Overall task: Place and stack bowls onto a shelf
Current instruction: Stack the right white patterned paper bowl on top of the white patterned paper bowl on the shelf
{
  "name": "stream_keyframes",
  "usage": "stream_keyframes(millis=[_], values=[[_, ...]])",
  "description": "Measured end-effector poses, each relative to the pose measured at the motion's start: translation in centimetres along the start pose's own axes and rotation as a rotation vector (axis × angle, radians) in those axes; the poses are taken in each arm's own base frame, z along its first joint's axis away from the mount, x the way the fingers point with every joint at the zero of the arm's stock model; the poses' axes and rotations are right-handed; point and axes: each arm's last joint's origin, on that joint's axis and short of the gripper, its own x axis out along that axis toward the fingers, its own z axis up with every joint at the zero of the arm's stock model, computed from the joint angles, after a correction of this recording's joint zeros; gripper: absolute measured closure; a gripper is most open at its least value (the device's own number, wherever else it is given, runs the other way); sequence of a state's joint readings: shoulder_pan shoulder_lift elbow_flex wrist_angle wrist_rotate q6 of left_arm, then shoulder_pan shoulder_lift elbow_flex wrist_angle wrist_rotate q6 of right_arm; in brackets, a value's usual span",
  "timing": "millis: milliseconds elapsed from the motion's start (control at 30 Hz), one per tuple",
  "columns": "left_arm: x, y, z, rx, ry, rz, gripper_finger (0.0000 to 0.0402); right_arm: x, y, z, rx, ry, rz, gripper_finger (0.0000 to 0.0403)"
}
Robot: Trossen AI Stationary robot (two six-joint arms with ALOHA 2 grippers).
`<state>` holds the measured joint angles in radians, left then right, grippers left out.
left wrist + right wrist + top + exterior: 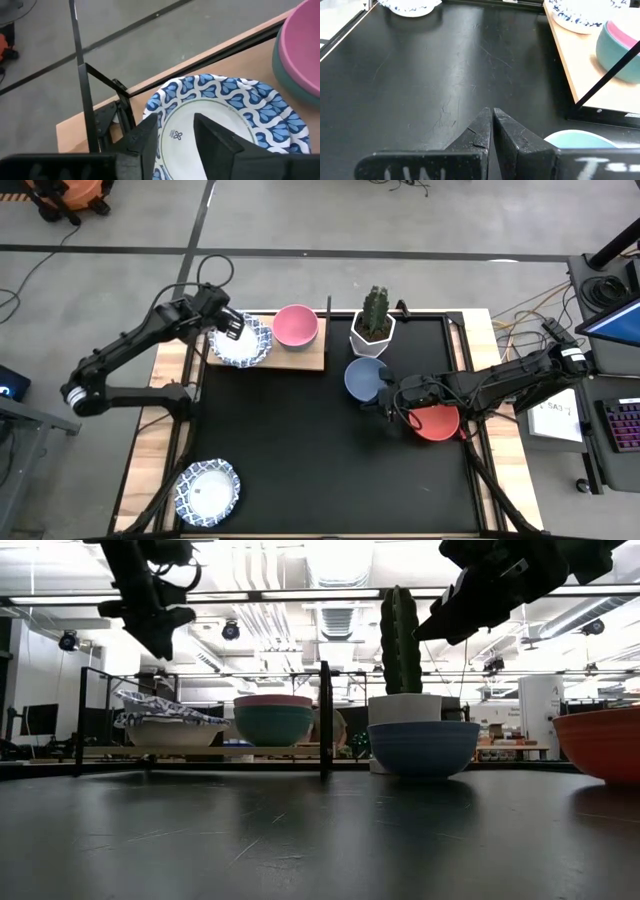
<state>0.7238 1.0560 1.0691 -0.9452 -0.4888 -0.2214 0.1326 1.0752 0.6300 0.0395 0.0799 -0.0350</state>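
Note:
On the shelf [300,361], a stack of white bowls with blue-patterned rims [247,348] sits at its left end. A pink bowl nested in a green one [296,327] sits beside it. My left gripper [175,120] is open and hovers just above the white stack [220,100], clear of it in the low view [160,640]. My right gripper [491,112] is shut and empty, held above the table between the blue bowl [366,378] and the red bowl [437,423]. Another white patterned bowl [207,490] rests on the table near its near left corner.
A white hexagonal pot with a cactus [373,328] stands on the table just right of the shelf, behind the blue bowl. The shelf's thin black frame posts [325,720] rise at its ends. The black tabletop [320,470] stretches between the near bowl and the right arm.

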Motion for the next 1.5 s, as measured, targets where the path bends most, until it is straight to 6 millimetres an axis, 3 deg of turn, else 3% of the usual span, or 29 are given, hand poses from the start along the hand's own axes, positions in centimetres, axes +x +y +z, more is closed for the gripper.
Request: stream_keyframes(millis=[100, 300, 567, 900, 1067, 1500], values=[[-0.7, 0.2, -0.3, 0.007, -0.005, -0.041, 0.0284, 0.0, 0.0, 0.0, 0.001, 0.0, 0.0, 0.0394], [-2.6, -0.4, -2.5, 0.07, 0.157, -0.362, 0.03, 0.0, 0.0, 0.0, 0.01, 0.0, 0.0, 0.0394], [-2.2, -1.9, -4.5, 0.029, 0.333, -0.188, 0.0358, 0.0, 0.0, 0.0, -0.001, -0.001, -0.004, 0.0394], [1.6, -4.2, -5.6, 0.097, 0.459, -0.033, 0.0396, 0.0, -0.1, -0.1, -0.002, 0.007, -0.028, 0.0394], [2.8, -5.3, -5.3, 0.12, 0.471, -0.029, 0.0401, 0.0, -0.1, -0.1, -0.002, 0.009, -0.028, 0.0394], [3.7, -6.2, -4.6, 0.133, 0.402, -0.042, 0.0402, 0.0, -0.1, -0.1, 0.0, 0.014, -0.028, 0.0394]])
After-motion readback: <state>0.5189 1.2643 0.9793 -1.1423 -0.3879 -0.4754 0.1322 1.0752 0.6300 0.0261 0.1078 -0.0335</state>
